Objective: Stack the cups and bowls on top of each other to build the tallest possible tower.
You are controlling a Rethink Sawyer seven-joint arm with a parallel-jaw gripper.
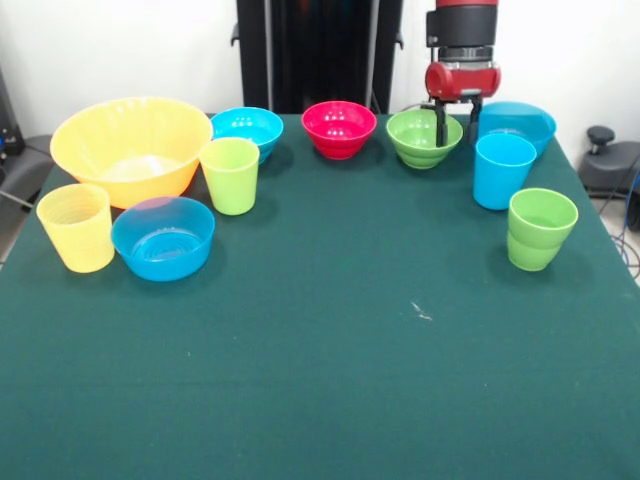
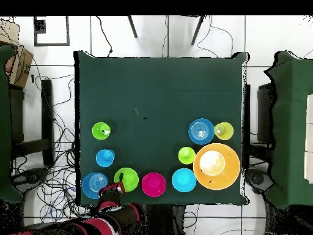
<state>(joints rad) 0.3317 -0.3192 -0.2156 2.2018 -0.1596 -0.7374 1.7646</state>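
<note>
My gripper (image 1: 457,118) is low over the right rim of the small green bowl (image 1: 424,137), open, with one finger inside the bowl and the other outside it. In the overhead view the gripper (image 2: 118,182) is at the green bowl's (image 2: 126,179) edge. The green stepped cup (image 1: 541,228) stands alone at the right, with the sky blue cup (image 1: 503,170) behind it. The red bowl (image 1: 339,127), a blue bowl (image 1: 247,130), the yellow-green cup (image 1: 230,175), the pale yellow cup (image 1: 76,227) and another blue bowl (image 1: 163,237) all stand separately. Nothing is stacked.
The very large yellow-orange bowl (image 1: 130,145) fills the far left corner. A wide blue bowl (image 1: 515,125) stands just right of the gripper, close to the sky blue cup. Green cloth covers the table (image 1: 330,380).
</note>
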